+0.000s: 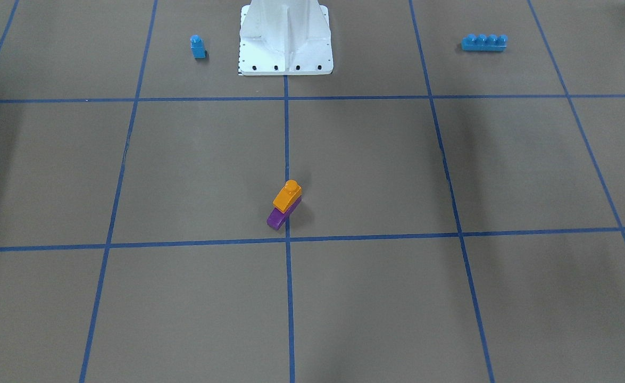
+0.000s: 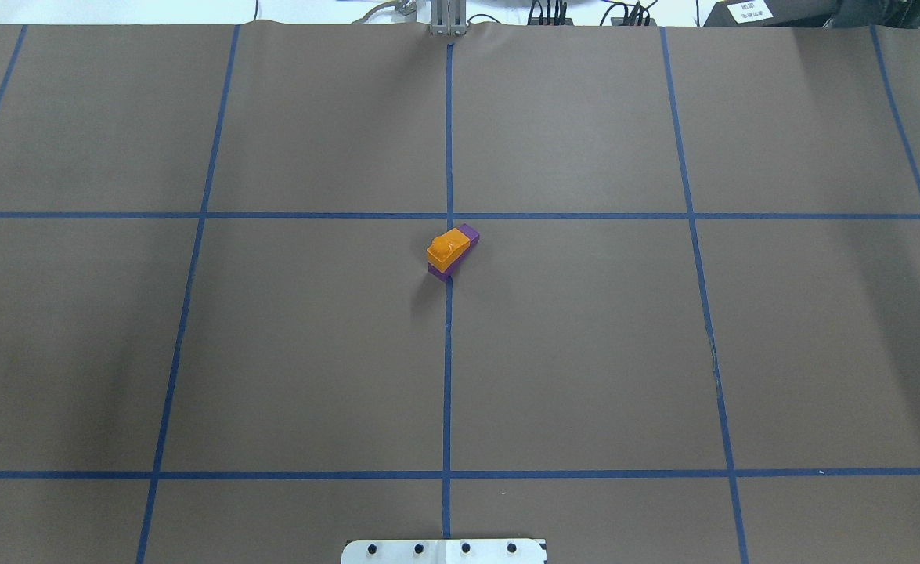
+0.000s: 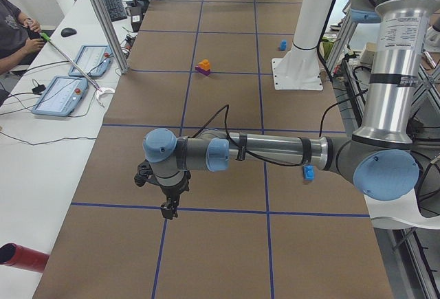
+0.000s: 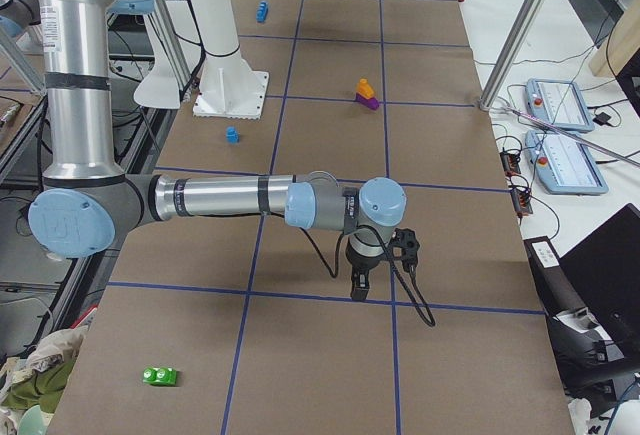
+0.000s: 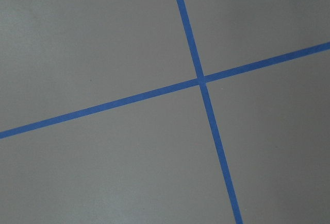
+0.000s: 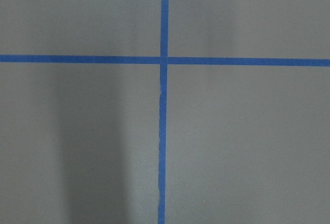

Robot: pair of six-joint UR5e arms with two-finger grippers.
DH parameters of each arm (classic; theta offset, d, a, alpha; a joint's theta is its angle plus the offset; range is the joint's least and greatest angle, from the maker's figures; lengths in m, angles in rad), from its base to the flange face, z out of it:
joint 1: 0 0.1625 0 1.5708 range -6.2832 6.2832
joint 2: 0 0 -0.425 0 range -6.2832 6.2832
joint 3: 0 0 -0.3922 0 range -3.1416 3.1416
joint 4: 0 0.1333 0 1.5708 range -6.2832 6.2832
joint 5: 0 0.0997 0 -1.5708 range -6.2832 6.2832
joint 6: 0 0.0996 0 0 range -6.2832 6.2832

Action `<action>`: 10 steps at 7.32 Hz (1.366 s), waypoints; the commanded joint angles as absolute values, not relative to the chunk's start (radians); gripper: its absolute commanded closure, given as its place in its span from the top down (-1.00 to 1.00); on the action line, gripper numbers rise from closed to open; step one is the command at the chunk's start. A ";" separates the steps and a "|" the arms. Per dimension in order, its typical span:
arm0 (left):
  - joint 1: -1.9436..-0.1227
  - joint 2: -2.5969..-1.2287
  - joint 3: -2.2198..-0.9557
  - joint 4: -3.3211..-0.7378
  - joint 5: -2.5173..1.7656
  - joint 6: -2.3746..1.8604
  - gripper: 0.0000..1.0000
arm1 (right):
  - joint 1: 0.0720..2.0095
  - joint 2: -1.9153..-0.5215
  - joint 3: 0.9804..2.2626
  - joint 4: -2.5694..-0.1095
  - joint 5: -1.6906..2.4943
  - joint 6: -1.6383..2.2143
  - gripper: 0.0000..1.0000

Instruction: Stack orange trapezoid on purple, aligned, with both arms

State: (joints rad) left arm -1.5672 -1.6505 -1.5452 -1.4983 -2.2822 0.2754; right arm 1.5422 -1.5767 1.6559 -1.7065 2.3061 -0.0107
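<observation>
The orange trapezoid sits on top of the purple brick near the table's middle, on a blue tape line. The purple one's low end sticks out past the orange one. The stack also shows in the overhead view, orange on purple, and small in both side views. No arm is near it. My left gripper hangs over a tape crossing far from the stack, seen only in the exterior left view. My right gripper does the same in the exterior right view. I cannot tell whether either is open or shut.
A small blue one-stud brick and a long blue four-stud brick lie either side of the white pedestal base. A green brick lies near the table's right end. Both wrist views show only brown paper and tape lines.
</observation>
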 commanded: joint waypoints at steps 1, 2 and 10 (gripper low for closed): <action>-1.566 -1.651 -1.542 -1.494 -2.280 0.227 1.00 | 1.545 -1.578 1.655 -1.707 2.306 -0.011 1.00; -1.566 -1.654 -1.548 -1.497 -2.281 0.075 1.00 | 1.548 -1.578 1.655 -1.707 2.304 -0.011 1.00; -1.566 -1.654 -1.548 -1.499 -2.279 0.043 1.00 | 1.555 -1.572 1.655 -1.707 2.304 -0.011 1.00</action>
